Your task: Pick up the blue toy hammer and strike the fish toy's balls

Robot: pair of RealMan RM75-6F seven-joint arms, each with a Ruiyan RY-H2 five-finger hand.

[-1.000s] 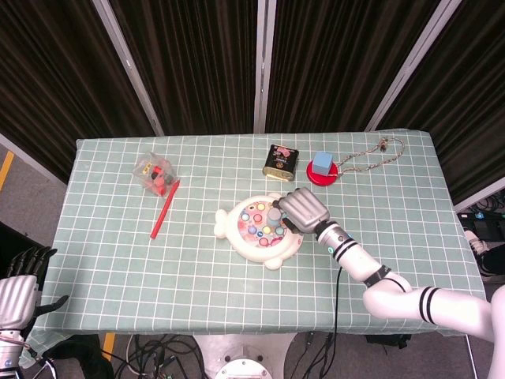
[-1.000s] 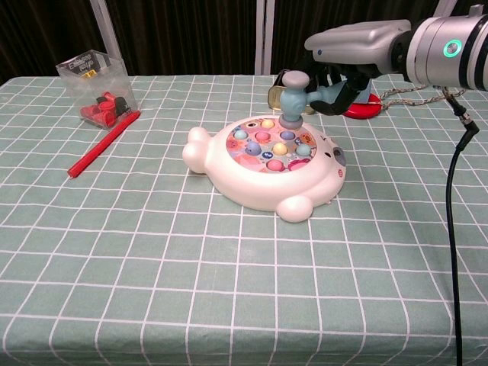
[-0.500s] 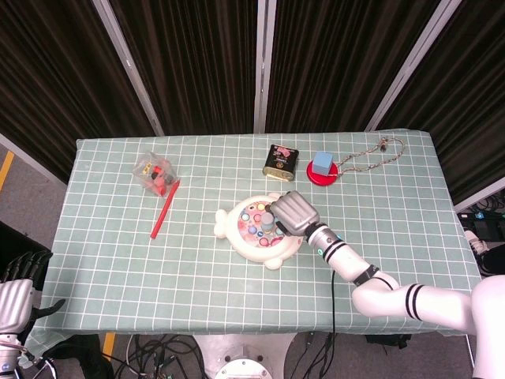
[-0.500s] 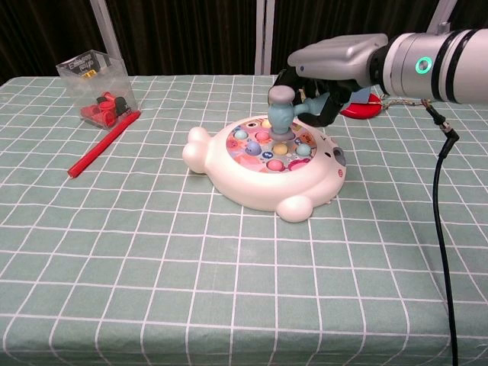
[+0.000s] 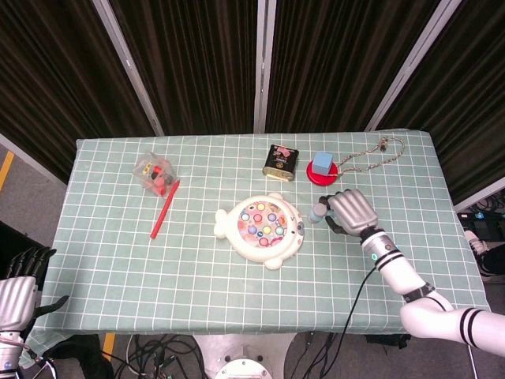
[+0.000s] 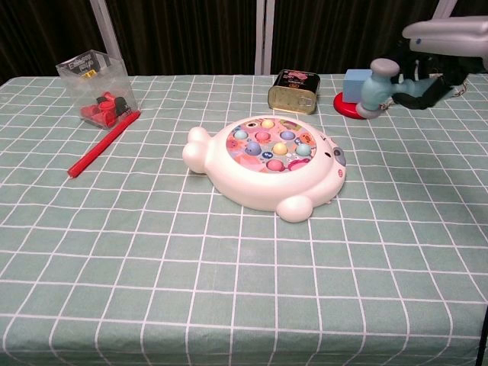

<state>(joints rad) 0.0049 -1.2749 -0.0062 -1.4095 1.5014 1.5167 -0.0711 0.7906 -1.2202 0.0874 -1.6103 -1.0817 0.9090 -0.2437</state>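
Beside the glossy rounded fish toy (image 6: 263,171), the right hand (image 5: 351,211) grips the blue toy hammer (image 6: 375,89).

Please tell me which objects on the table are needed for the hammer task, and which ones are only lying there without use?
Needed for the task:
- blue toy hammer, held by the right hand
- fish toy with its coloured balls

Only lying there:
- red pen
- clear box of red and black pieces
- small tin
- blue block on a red disc
- cord

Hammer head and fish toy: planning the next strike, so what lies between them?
Only bare tablecloth lies between the hammer in the right hand and the fish toy; head view shows it.
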